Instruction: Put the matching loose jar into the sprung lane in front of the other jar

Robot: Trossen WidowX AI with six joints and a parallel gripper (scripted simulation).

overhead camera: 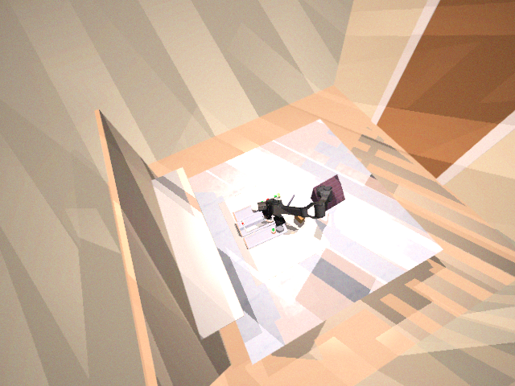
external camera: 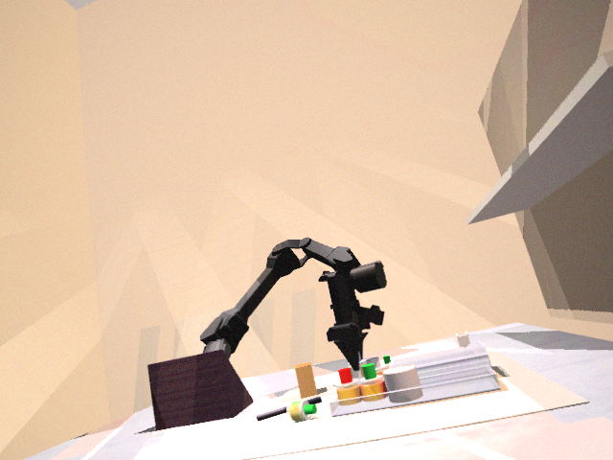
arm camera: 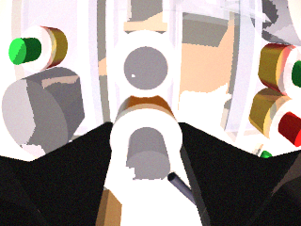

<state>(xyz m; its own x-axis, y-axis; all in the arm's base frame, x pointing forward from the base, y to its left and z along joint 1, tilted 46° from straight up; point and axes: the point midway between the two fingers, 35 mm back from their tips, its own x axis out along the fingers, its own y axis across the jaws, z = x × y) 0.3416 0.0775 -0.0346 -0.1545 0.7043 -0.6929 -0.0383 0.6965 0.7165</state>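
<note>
In the wrist view my gripper is shut on a jar with an amber body, a white rim and a grey cap. It stands at the front of the sprung lane, between the pale rails. The matching grey-capped jar stands right behind it in the lane; the two look to touch. The pusher plate is not clear to me. In the exterior view the gripper points straight down into the lane unit, and the held jar is mostly hidden behind other jars. The top view shows the gripper small, over the unit.
Amber jars with a red cap and a green cap stand beside the lane. A grey cylinder, a green-capped jar lying down, an orange block, a black rod and the dark base box are nearby.
</note>
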